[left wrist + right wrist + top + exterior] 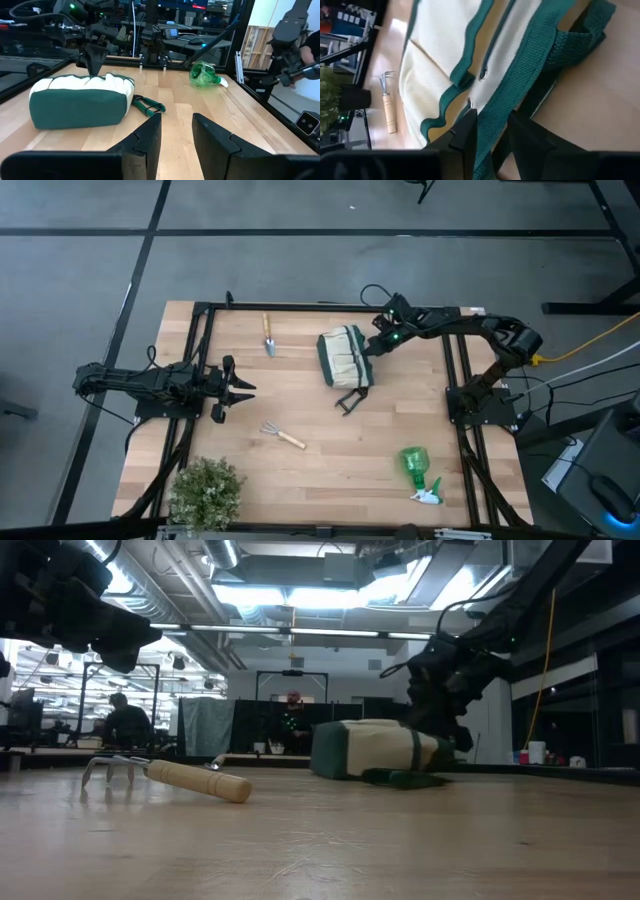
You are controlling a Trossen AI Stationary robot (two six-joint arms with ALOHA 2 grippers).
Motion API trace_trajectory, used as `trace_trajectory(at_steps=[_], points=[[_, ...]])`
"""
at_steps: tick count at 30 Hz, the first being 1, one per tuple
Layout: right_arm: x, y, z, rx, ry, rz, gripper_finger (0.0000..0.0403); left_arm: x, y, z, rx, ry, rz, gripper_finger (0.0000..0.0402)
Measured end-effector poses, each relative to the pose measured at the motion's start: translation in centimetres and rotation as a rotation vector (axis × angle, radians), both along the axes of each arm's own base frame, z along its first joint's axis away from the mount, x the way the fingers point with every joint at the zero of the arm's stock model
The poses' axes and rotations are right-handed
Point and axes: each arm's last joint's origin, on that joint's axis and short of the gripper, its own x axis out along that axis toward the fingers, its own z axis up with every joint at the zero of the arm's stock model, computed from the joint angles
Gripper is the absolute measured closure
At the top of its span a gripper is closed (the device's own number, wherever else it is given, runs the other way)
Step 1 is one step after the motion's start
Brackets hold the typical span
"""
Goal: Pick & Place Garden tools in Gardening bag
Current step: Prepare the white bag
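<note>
Your right claw [490,131] is up at the far side of the light wooden worktop [330,470], pressed against the soft dark green and cream fabric gardening bag [345,357], which lies tipped on its side; its fingers are closing around a dark green webbing strap [520,95] at the bag's edge, so call it still part open. Your left claw [176,131] hangs over the left side of the worktop, well apart from everything, fingers only a narrow gap apart and nothing between them. All tools are outside the bag: the wooden-handled metal trowel [268,335] lies near the far edge to the left of the bag, the wooden-handled pronged rake [281,434] is mid-worktop toward the near side, the black pruning shears [350,401] lie just beside the bag's near end, and the green spray bottle with white trigger [419,472] lies on its side near the front right. A bushy green plant [206,492] sits at the front left corner. In the low view a person [127,722] sits far off in the room behind.
</note>
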Motion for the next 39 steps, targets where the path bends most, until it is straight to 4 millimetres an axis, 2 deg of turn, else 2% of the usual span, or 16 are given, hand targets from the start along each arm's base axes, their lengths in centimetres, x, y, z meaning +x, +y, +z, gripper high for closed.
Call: trace_trajectory(at_steps=[6,10,13,19,27,33,39], points=[[0.8,0.2,0.3,-0.027,-0.046,0.006,0.0294,0.0,0.0,0.0,0.000,0.000,0.000,0.0296],[1.0,0.0,-0.1,-0.004,-0.044,-0.016,0.0300,0.0,0.0,0.0,0.000,0.000,0.000,0.0296],[1.2,-0.1,-0.7,0.027,-0.043,-0.014,0.0319,0.0,0.0,0.0,0.000,0.000,0.000,0.0296],[1.4,0.0,-1.5,0.097,-0.050,0.008,0.0390,0.0,0.0,0.0,0.000,0.000,0.000,0.0296],[1.5,-0.1,-1.2,0.108,-0.101,0.034,0.0400,0.0,0.0,0.0,0.000,0.000,0.000,0.0296],[1.2,-0.4,0.4,0.072,-0.125,0.016,0.0401,0.0,0.0,0.0,0.000,0.000,0.000,0.0296],[0.7,-1.1,3.8,0.003,-0.195,-0.005,0.0402,0.0,0.0,0.0,0.000,0.000,0.004,0.0296]])
